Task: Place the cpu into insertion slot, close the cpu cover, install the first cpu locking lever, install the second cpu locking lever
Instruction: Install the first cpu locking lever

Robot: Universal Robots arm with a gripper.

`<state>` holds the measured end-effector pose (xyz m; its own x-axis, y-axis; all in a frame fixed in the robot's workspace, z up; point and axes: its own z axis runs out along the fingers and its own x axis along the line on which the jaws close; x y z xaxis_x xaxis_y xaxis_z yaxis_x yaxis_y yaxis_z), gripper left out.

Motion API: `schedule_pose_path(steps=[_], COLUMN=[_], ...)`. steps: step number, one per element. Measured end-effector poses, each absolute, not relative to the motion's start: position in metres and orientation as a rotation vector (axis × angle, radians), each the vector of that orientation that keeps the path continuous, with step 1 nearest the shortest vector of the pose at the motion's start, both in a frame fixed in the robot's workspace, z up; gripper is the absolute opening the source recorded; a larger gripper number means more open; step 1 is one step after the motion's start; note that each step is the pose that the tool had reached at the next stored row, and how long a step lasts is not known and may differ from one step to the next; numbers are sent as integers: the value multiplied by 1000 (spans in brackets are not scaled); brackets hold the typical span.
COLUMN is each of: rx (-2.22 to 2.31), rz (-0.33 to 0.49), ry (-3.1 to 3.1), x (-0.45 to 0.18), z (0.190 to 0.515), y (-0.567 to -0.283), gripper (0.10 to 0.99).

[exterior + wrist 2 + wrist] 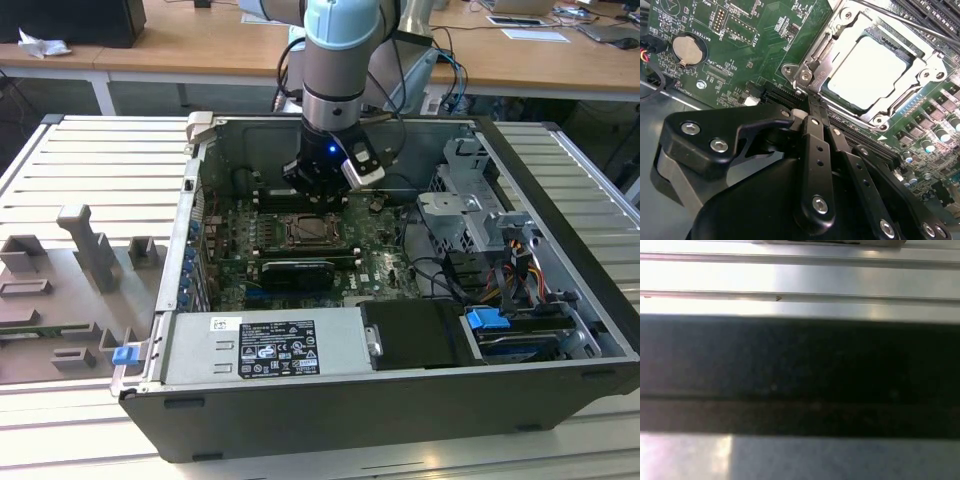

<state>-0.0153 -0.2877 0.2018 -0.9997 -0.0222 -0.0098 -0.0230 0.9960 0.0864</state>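
The cpu [867,72] lies flat in the insertion slot [876,119], its pale metal top showing through the cut-out of the silvery cpu cover [922,57], which rests down around it. A thin lever rod [900,21] runs along the cover's far side. In the second wrist view my gripper [812,104] has its black fingers [816,150] shut together with nothing between them, the tips just beside the socket's corner hook [805,75]. In the exterior view the gripper [318,190] hangs inside the open computer case, right above the insertion slot [310,232].
A coin battery [686,49] sits on the green board, and long black slots [865,147] run past the socket. The case holds a power supply [265,345], a drive cage [480,210] and cables [520,265]. A grey fixture tray [70,280] lies outside, on the exterior view's left.
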Motion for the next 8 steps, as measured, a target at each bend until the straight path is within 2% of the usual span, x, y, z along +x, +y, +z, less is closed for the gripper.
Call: schedule_pose_path(steps=[8], rx=[-35], rz=[136], ry=[3130], x=[-15], z=[217], y=[-288], gripper=[106])
